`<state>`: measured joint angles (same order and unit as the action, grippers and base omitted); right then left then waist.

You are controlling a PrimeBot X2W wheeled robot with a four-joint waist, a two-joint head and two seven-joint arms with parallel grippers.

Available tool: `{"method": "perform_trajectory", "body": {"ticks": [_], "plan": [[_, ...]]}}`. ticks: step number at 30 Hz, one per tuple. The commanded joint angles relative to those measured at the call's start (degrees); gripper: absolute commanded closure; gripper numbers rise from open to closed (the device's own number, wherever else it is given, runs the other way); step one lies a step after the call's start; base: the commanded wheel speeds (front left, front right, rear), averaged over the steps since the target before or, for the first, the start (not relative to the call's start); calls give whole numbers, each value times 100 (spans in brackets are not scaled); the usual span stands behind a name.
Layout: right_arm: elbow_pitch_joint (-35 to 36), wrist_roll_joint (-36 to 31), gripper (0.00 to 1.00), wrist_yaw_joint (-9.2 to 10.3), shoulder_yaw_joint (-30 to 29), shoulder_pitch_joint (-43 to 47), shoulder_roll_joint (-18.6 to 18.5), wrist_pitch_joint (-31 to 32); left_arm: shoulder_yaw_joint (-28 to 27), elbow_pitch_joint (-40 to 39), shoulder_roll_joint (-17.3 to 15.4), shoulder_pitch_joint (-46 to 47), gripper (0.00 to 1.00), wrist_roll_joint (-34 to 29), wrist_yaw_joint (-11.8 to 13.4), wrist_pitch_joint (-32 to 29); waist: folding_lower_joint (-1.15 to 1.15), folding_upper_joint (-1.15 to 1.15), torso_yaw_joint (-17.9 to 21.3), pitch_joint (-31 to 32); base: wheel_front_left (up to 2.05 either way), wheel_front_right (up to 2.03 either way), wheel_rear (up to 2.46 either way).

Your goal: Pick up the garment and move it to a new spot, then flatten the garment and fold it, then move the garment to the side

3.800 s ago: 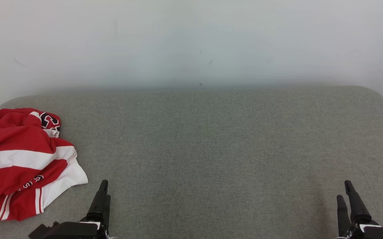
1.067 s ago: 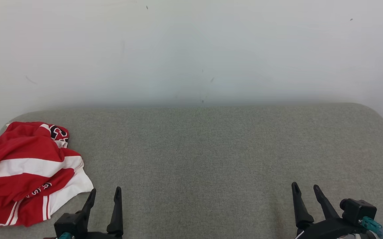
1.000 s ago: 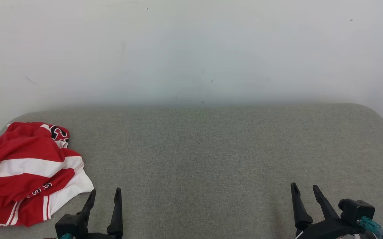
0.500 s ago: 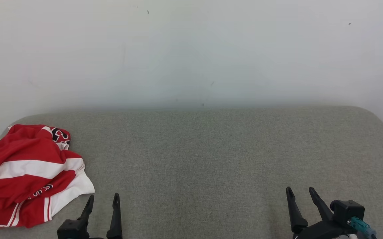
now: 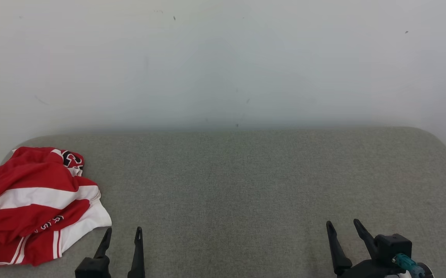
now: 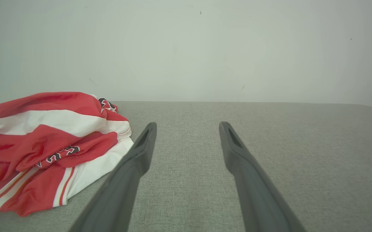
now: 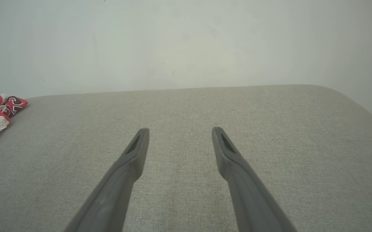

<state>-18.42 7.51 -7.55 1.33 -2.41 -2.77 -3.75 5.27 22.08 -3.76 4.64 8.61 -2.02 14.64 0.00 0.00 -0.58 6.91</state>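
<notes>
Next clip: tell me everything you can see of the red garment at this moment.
The garment is red with broad white bands, thin white stripes and dark lettering, in a thin, jersey-like cloth. It lies unfolded in a loose, crumpled heap at the left end of the grey fabric surface, which alone bears it. The left pincer stands open close to its right, gripping none of it.

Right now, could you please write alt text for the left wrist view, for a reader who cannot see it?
A crumpled red and white sports garment lies on a grey fabric surface, beside the left gripper, whose two dark fingers stand open and empty. A plain pale wall rises behind.
</notes>
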Motion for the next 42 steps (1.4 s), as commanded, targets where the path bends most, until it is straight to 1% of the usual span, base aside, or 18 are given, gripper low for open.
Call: {"method": "perform_trajectory", "body": {"ticks": [1, 15, 19, 22, 23, 34, 37, 40, 42], "plan": [[-8, -105, 0, 12, 27, -14, -20, -37, 4, 18, 18, -84, 0, -131, 22, 59, 0, 0, -2, 9, 0, 0, 0], [10, -140, 0, 12, -11, 49, -19, -41, 70, 13, 48, -113, 0, -130, 95, 58, 0, 0, -42, 22, 0, 0, 0], [-10, -102, 0, 12, -15, 66, -18, -37, 100, 24, 50, -100, 0, -112, 104, 57, 0, 0, -124, 22, 0, 0, 0], [-37, -1, 0, 12, 18, 42, -17, -83, 121, 39, 52, -99, 0, -85, 118, 57, 0, 0, -382, 24, 0, 0, 0], [-61, 38, 0, 12, 54, 44, -17, -99, 115, 42, 39, -122, 0, -84, 129, 57, 0, 0, -569, 25, 0, 0, 0], [-230, 262, 0, 12, 128, 58, -16, -291, 10, 52, -201, -174, 0, -15, 161, 5, 0, 0, -1778, -3, 0, 0, 0], [-280, 310, 0, 12, 161, 42, -16, -347, 25, 19, -222, -127, 0, -19, 184, -43, 0, 0, -2126, -20, 0, 0, 0], [-337, 338, 0, 12, 210, -21, -17, -396, 4, -10, -288, -103, 0, -11, 198, -82, 0, 0, -2418, -44, 0, 0, 0], [-353, 344, 0, 12, 276, -111, -15, -397, -53, -46, -333, -102, 0, 38, 224, -79, 0, 0, -2533, -114, 0, 0, 0]]}}
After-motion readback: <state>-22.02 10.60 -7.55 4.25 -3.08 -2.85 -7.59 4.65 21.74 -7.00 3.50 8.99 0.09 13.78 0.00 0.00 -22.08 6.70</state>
